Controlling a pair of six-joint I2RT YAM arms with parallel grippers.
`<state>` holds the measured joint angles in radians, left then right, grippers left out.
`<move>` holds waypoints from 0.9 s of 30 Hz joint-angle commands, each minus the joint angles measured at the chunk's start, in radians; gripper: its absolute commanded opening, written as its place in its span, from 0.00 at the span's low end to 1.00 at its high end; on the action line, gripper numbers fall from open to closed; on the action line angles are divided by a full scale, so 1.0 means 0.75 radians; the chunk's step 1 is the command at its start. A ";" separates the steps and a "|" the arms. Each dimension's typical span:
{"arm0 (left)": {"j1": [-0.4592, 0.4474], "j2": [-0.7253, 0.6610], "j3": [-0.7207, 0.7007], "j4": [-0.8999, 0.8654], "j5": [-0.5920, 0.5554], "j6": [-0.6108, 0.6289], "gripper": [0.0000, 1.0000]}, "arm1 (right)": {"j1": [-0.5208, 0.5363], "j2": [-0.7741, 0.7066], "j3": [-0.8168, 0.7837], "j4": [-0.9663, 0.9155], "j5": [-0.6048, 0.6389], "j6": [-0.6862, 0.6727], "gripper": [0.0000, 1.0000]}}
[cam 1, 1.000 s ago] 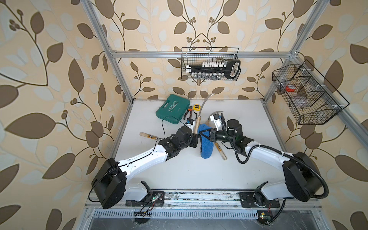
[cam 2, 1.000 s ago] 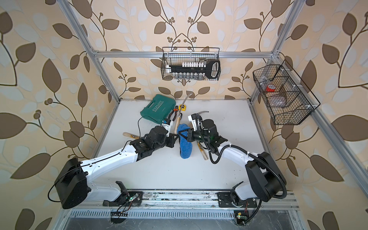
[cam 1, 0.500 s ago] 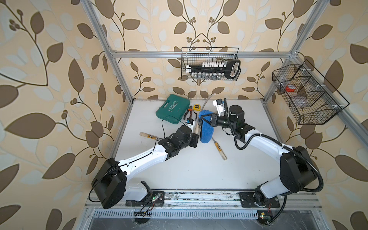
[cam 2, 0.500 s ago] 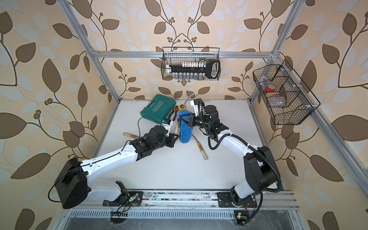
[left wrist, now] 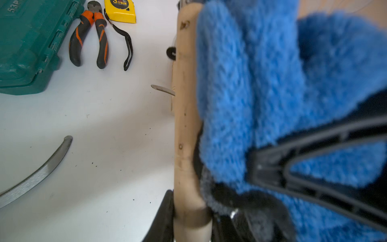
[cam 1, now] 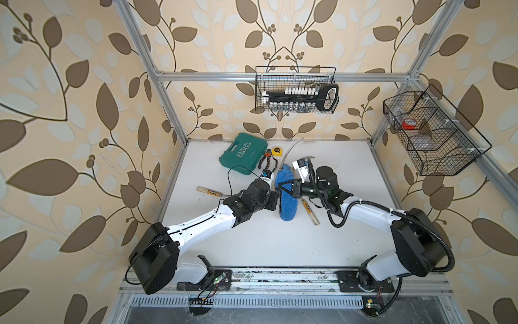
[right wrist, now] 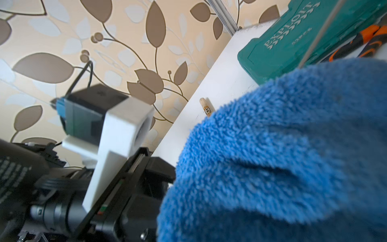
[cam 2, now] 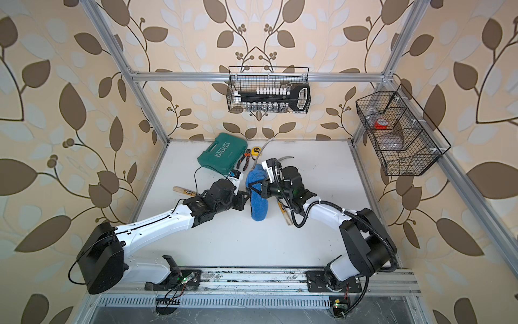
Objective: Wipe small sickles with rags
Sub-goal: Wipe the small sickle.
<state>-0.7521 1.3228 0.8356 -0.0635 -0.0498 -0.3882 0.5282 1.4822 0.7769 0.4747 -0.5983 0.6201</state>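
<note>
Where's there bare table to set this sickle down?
Bare: the wide front strip of table near the rail, and the back right corner. Crowded: back left by the green case, pliers and tape measure, and the middle around the cloth and loose sickles.

Front half of table [cam 1: 280,246] & far-right side open; back-left corner blocked by case [cam 1: 243,153], pliers [cam 1: 266,162], tape [cam 1: 277,151] (loose sickles [cam 1: 208,191] lie either side of centre).

White links [cam 1: 201,225], black joints [cam 1: 154,258], black corrugated cable [cam 1: 450,256], white camera mount [right wrist: 117,134].
</note>
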 commanded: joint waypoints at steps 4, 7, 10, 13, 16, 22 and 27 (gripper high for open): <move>0.001 -0.089 -0.004 0.125 0.009 0.010 0.00 | -0.092 -0.163 -0.051 0.033 0.018 0.025 0.00; 0.000 -0.109 -0.023 0.145 0.003 0.013 0.00 | -0.223 -0.214 -0.077 0.051 -0.047 0.076 0.00; 0.000 -0.107 -0.019 0.139 -0.020 0.014 0.00 | -0.333 -0.234 -0.076 0.037 -0.068 0.096 0.00; 0.001 -0.103 -0.016 0.142 -0.016 0.021 0.00 | -0.396 -0.181 -0.041 0.052 -0.082 0.141 0.00; 0.001 -0.104 -0.014 0.142 -0.018 0.027 0.00 | -0.400 -0.061 0.048 0.077 -0.141 0.166 0.00; 0.000 -0.115 -0.020 0.149 0.003 0.034 0.00 | -0.393 0.276 0.308 0.233 -0.366 0.282 0.00; 0.000 -0.107 -0.010 0.135 -0.038 0.034 0.00 | -0.332 0.436 0.482 0.276 -0.443 0.313 0.00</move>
<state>-0.7521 1.2705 0.8242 -0.0029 -0.0551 -0.3782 0.2489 1.7863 1.0748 0.6044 -0.8433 0.8272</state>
